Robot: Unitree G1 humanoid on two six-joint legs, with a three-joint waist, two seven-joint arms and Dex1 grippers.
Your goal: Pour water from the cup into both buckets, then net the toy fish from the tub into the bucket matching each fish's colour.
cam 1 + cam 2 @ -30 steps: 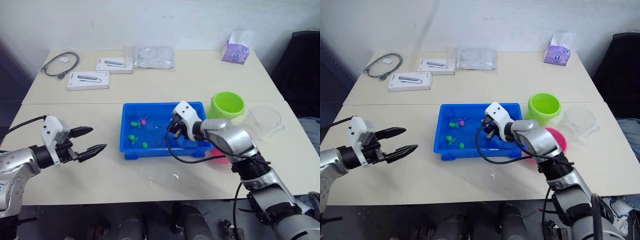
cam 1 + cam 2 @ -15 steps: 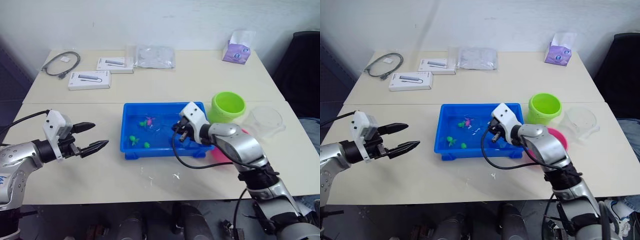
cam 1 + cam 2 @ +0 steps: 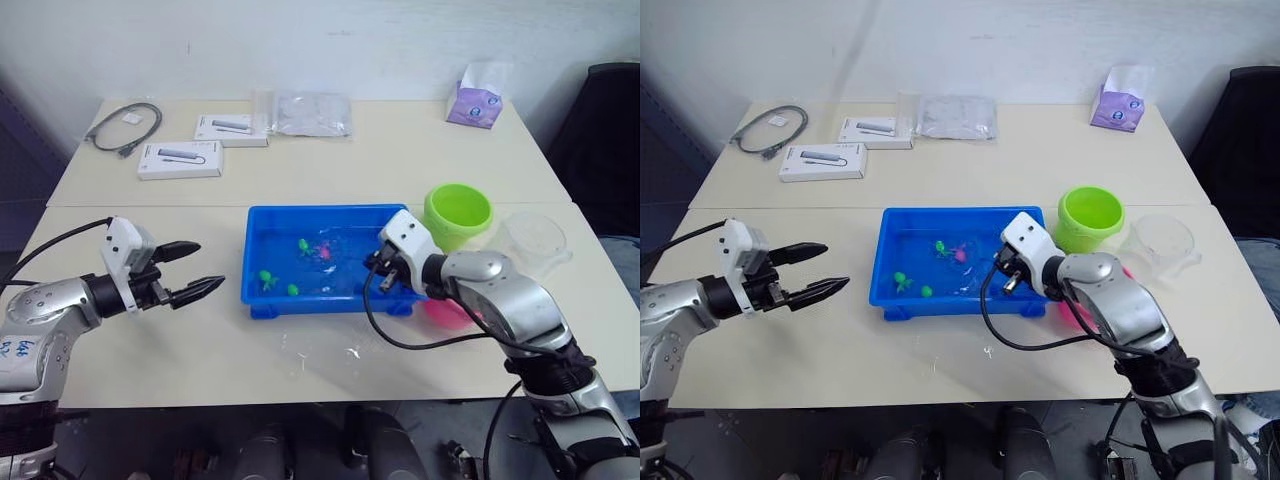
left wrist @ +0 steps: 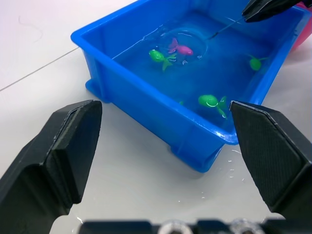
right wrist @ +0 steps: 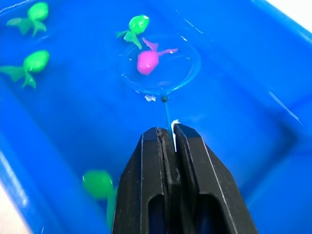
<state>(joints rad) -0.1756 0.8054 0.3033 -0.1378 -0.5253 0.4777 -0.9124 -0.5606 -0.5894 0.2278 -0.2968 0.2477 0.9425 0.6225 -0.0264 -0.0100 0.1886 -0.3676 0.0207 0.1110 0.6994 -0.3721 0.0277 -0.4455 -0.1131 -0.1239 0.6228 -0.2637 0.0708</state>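
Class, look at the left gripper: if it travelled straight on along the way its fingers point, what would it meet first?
Most likely the tub. The left gripper hangs open over the table, its fingers aimed at the tub's near blue wall, with bare tabletop between. Depth is uncertain; if held high enough, it might pass over the rim towards the green fish.

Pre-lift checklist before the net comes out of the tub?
1. Right gripper shut on the net handle: ok.
2. Pink fish inside the hoop: ok.
3. Green fish outside the hoop: it touches the rim, cannot tell.
4. Pink bucket free to receive: mostly behind the right arm, cannot tell.
5. Left gripper open, off the tub: ok.
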